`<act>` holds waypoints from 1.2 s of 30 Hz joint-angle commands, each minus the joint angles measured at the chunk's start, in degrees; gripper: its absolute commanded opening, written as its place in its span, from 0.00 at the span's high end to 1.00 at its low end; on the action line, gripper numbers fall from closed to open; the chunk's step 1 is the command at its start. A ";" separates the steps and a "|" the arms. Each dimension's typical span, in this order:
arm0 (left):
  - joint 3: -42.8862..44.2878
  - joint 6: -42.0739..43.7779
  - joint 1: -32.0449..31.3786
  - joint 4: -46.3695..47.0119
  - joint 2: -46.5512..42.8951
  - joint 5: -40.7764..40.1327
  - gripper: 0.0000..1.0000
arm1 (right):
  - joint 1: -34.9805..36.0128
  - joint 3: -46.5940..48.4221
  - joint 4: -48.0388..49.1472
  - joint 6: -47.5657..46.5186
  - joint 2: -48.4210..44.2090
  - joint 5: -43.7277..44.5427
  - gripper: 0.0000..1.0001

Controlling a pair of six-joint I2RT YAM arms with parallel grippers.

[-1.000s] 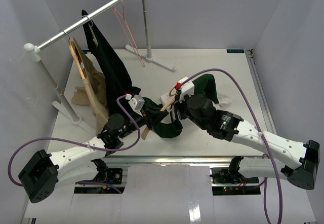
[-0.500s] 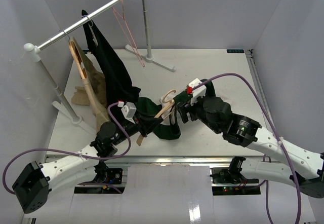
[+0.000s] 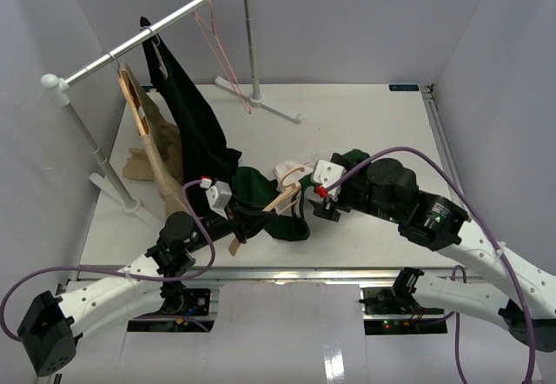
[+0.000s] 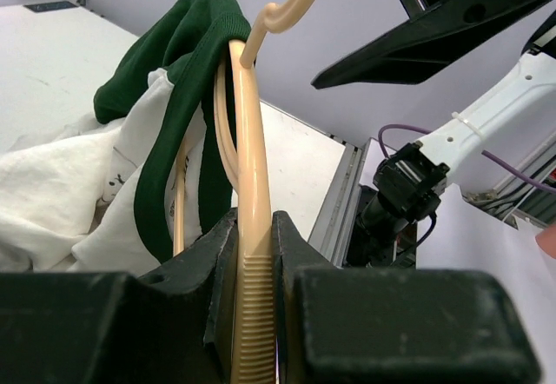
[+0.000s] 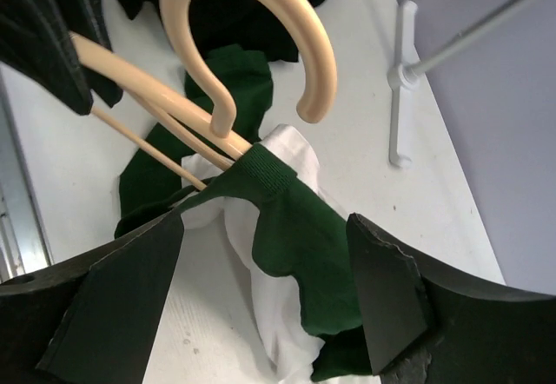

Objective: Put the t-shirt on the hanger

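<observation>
The right arm has drawn back toward the right since a second ago, and the left arm has moved level closer to its base. Nearest, the left gripper [image 4: 252, 236] is clamped on one ribbed arm of the pale cream-tan clothes hanger [image 4: 248, 141] with a curved hook, holding it tilted above the white table [image 3: 365, 115]. The dark green t-shirt [image 5: 295, 228] with a cream-white panel hangs bunched from it, the hanger arms entering its collar. Just beside it, the right gripper [image 5: 265, 221] hovers with fingers spread wide, holding nothing. Farther back, a metal rail [image 3: 139, 45] carries a black garment [image 3: 187, 123], a tan garment [image 3: 161, 154] and a pink wire hanger [image 3: 217, 45].
</observation>
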 commanded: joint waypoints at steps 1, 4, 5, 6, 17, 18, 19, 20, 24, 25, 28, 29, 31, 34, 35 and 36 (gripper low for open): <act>-0.14 2.00 0.15 3.49 -4.02 5.61 1.00 | -4.38 9.15 -9.23 -5.18 3.31 -15.62 0.18; 0.25 2.24 0.11 3.31 -4.64 7.71 1.00 | -9.61 11.67 -12.86 -5.78 7.80 -23.32 0.21; 0.31 2.31 0.06 3.40 -4.86 8.22 1.00 | -11.56 12.70 -14.11 -5.81 9.40 -26.13 0.22; 0.37 2.44 0.06 3.34 -4.99 8.59 1.00 | -12.82 13.52 -15.36 -5.93 11.27 -27.84 0.23; 2.23 4.04 0.15 2.50 -4.65 10.94 1.00 | -19.57 13.20 -18.23 -7.14 17.30 -43.96 0.41; 2.54 4.05 0.15 2.48 -4.47 11.03 1.00 | -19.57 13.00 -17.98 -6.88 17.24 -44.47 0.43; 2.97 4.10 0.10 2.30 -4.01 11.11 1.00 | -19.57 12.69 -17.54 -6.56 17.21 -44.73 0.43; 3.34 4.16 0.08 2.25 -3.40 11.18 1.00 | -19.54 12.48 -17.25 -6.29 17.21 -45.09 0.43; 4.15 4.23 0.15 2.95 -1.55 10.99 1.00 | -19.14 12.33 -16.75 -4.87 17.04 -45.37 0.45; 4.41 4.16 0.15 3.15 -1.04 11.01 1.00 | -18.88 12.11 -16.67 -4.65 17.03 -45.23 0.46; 5.05 3.86 0.13 3.80 0.05 11.03 1.00 | -17.98 11.35 -16.28 -3.57 17.16 -44.40 0.50; 5.25 3.82 0.09 3.88 0.36 10.95 1.00 | -17.79 10.95 -16.04 -3.33 17.24 -44.08 0.51; 5.53 3.79 0.15 3.88 0.71 10.83 1.00 | -17.40 10.42 -15.85 -2.93 17.30 -43.78 0.55; 5.89 3.93 0.08 3.10 0.71 9.98 1.00 | -16.62 10.27 -15.70 -2.29 17.44 -42.72 0.79; 6.00 4.01 0.09 2.90 0.64 9.76 1.00 | -16.42 10.33 -15.59 -1.91 17.52 -42.18 0.85; 6.13 4.10 0.13 2.77 0.56 9.63 1.00 | -16.29 10.37 -15.41 -1.43 17.61 -41.57 0.90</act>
